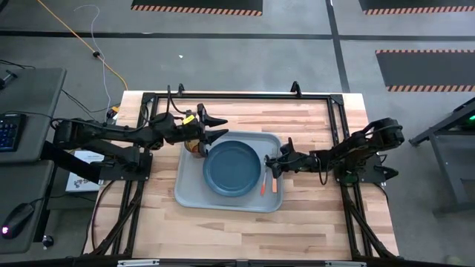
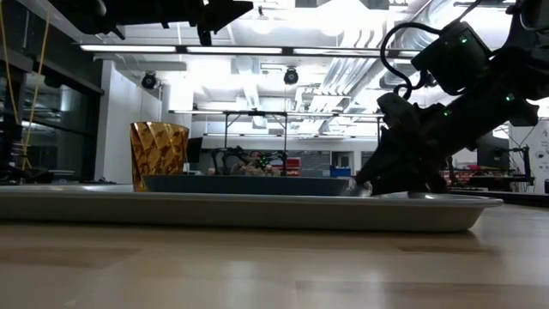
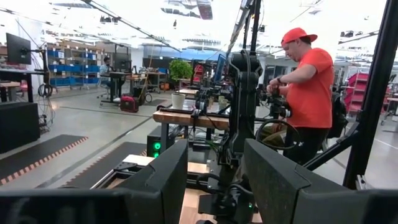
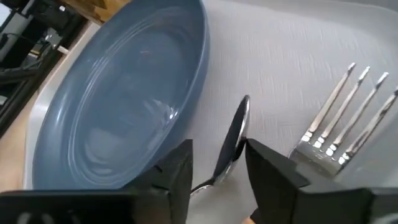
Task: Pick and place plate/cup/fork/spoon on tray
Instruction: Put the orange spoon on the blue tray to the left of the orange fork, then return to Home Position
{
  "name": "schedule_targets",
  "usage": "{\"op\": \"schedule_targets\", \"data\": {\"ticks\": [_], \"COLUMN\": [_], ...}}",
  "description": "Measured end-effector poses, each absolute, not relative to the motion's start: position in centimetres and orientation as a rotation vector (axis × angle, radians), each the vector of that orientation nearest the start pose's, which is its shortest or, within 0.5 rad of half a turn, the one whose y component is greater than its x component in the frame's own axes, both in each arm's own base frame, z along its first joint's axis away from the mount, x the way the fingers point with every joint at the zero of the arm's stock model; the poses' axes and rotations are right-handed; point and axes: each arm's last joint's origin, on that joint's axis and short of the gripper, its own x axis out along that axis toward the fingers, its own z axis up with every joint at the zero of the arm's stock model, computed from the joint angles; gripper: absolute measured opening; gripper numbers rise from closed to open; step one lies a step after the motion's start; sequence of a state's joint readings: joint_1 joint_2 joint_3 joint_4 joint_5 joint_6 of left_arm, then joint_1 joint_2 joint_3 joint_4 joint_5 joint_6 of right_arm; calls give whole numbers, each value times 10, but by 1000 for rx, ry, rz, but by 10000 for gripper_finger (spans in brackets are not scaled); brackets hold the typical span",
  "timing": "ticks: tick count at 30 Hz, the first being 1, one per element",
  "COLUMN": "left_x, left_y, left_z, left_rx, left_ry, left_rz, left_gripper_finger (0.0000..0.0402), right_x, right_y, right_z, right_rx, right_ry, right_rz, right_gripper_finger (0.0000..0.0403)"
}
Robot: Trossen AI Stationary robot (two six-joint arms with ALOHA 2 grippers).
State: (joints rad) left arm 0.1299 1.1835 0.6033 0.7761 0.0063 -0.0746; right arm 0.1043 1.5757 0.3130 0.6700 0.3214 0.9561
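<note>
Tray sits at table centre, long side across, on the wood table. Plate lies flat in tray, centre-right, rim up. Cup stands upright in tray at approx. 10 o'clock from plate, just beside its rim; low view shows amber faceted wall left of plate edge.

Fork lies in tray at 3 o'clock of plate, near tray's right rim, tines flat on tray floor. Spoon is on edge betw. plate and fork, bowl close to plate rim, not touching fork.

Right gripper: low over tray's right side, 3 o'clock of plate. Fingers stand on either side of spoon bowl, w/ slight gap visible each side; spoon bowl tip rests on tray. Fingers are not clamping the spoon.

Left gripper: raised above tray's far-left corner, approx. 11 o'clock from plate, over cup. Fingers spread apart, nothing betw. them.

Bkgd: person in orange shirt at a bench beyond table.
</note>
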Motion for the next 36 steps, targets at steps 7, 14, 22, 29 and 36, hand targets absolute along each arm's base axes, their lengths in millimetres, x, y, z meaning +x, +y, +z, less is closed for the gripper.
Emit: {"op": "schedule_targets", "data": {"ticks": [7, 14, 22, 29, 36], "left_x": [251, 251, 247, 212, 184], "left_y": [33, 33, 32, 27, 24], "left_z": [283, 283, 278, 298, 311], "left_rx": [-62, -62, -67, -27, 68], "left_ry": [-200, -199, -113, -67, -71], "left_rz": [116, 116, 104, 116, 124], "left_gripper_finger": [148, 148, 148, 148, 148], "right_x": [232, 232, 223, 197, 167], "right_y": [11, 4, -5, -11, -11], "right_z": [99, 99, 126, 183, 234], "right_rx": [784, 763, 647, 418, 190], "right_ry": [437, 446, 424, 268, -20], "right_rz": [-460, -460, -421, -345, -276], "right_gripper_finger": [153, 154, 154, 154, 106]}}
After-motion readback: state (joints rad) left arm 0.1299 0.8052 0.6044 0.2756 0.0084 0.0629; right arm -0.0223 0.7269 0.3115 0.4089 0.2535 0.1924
